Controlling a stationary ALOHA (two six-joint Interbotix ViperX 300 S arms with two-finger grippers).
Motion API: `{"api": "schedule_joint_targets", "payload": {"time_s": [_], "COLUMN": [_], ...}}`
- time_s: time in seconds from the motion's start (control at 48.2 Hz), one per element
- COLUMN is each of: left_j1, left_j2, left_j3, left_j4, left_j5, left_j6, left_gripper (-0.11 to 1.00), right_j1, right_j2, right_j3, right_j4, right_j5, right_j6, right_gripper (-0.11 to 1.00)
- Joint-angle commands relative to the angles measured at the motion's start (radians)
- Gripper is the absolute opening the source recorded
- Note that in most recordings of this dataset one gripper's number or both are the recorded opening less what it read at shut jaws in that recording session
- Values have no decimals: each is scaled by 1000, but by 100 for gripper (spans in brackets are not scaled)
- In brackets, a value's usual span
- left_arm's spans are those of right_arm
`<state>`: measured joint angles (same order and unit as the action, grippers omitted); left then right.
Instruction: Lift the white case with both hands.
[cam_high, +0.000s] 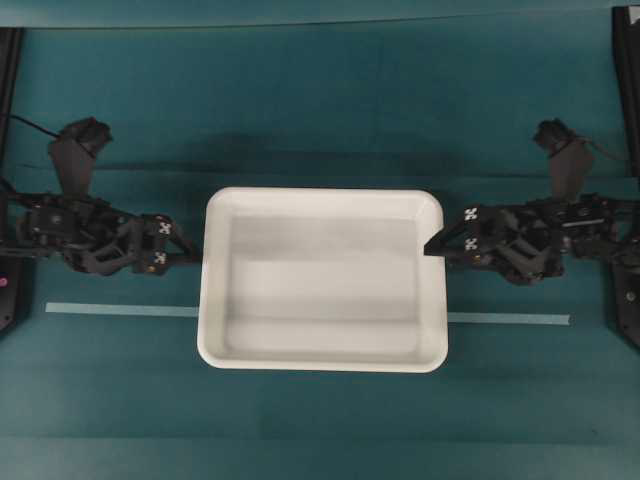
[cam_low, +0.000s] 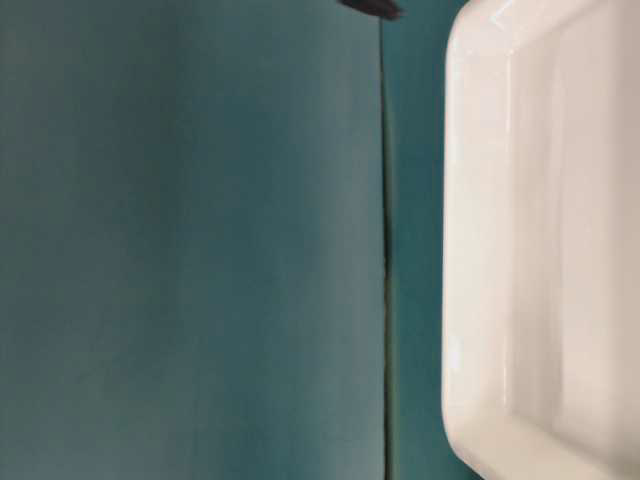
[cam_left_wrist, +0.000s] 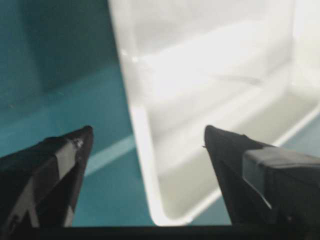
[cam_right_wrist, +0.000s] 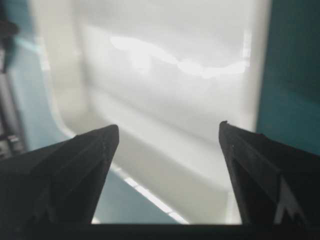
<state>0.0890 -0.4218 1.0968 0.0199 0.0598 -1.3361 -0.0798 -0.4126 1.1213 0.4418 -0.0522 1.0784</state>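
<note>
At each short end of the white case (cam_high: 322, 279), my left gripper (cam_high: 190, 258) and right gripper (cam_high: 432, 246) gape open, empty; uneven closing could tilt or shove it.

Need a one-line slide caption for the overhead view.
Overhead: both open hands, left hand and right hand, flank the short sides of the white case on the teal table.

A teal cloth (cam_high: 320, 110) is spread over the whole work surface. A pale strip of tape (cam_high: 120, 310) is laid flat across it, and creases are seen in the fabric.
</note>
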Motion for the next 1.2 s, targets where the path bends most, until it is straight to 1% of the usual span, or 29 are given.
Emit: {"api": "schedule_joint_targets", "payload": {"time_s": [0.0,0.145,0.27,0.311,0.394,0.519,0.643,0.747,0.913,1.058,1.183], "left_j1": [-2,-2,-2,-2,-2,-2,-2,-2,-2,-2,-2], "left_j2": [-49,-140,-202,-222,-270,-327,-380,-430,-518,-583,-621], "left_j3": [-6,-9,-8,-6,-2,0,-3,-3,-11,-18,-26], "left_j4": [3,3,3,6,3,3,3,3,6,3,3], "left_j5": [25,66,67,63,55,55,55,55,55,55,55], "left_j6": [18,61,91,104,153,215,276,348,502,620,701], "left_gripper": [95,95,94,94,94,92,91,89,87,87,87], "right_j1": [-6,-15,-21,-21,-23,-25,-29,-31,-31,-31,-31], "right_j2": [-26,-89,-127,-138,-156,-181,-202,-222,-262,-311,-362], "right_j3": [-2,-2,-11,-17,-23,-35,-55,-66,-77,-84,-87], "right_j4": [-5,-5,-6,-11,-23,-23,-28,-29,-29,-29,-29], "right_j5": [-6,-9,-11,-11,-9,-11,-14,-23,-31,-31,-31], "right_j6": [-5,-43,-110,-146,-229,-354,-453,-537,-680,-775,-854], "right_gripper": [87,87,87,87,86,87,86,86,86,86,86]}}
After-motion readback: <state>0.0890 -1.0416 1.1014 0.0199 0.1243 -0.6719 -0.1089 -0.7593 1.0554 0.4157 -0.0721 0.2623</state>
